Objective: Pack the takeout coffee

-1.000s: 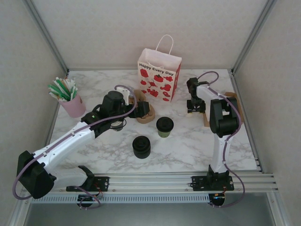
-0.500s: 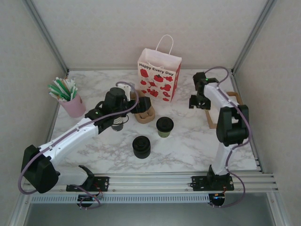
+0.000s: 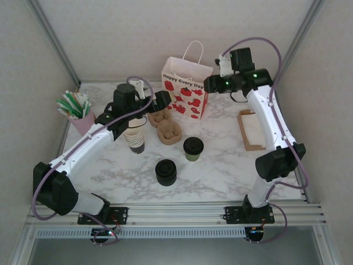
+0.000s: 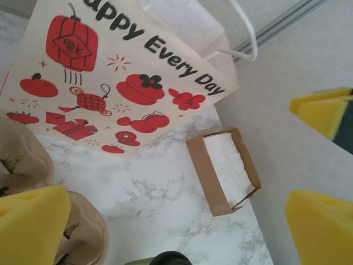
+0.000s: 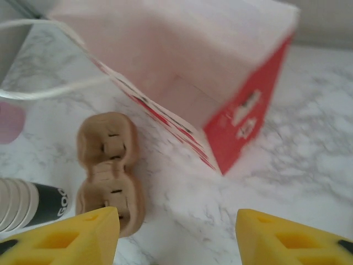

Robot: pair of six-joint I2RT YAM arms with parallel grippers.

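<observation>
Between the two hands, a printed paper bag (image 3: 186, 91) is seen standing upright on the marble desk (image 3: 220, 165), its mouth open upward. On its left side the left hand (image 3: 164, 100) is held above the desk and is turned toward the bag, which stands just ahead of it; its yellow pads (image 4: 30, 226) are spread wide and nothing is gripped between them. Below this hand, brown pulp cup carriers (image 3: 170, 132) are laid on the desk, and a stack of lidless paper cups (image 3: 134, 138) is placed beside its forearm. Beyond the bag, as viewed from the left wrist, a shallow cardboard box (image 4: 223, 172) lined with white paper is shown on the desk. The right hand (image 3: 209, 84) is raised high, just beside the bag's upper right corner, and is pointed toward it; its yellow pads (image 5: 289, 240) are parted, with nothing caught between them. As viewed from the right wrist, the bag's open top is found below and ahead of this hand, with the carriers further on. The takeout coffee (image 3: 193, 148), a greenish cup capped by a black lid, is set upright on the desk, well apart from both hands and touched by neither: it is located to the right of the left hand and to the left of the right hand, nearer the arm bases than either. A squat black stack of lids (image 3: 166, 171) is placed near it
</observation>
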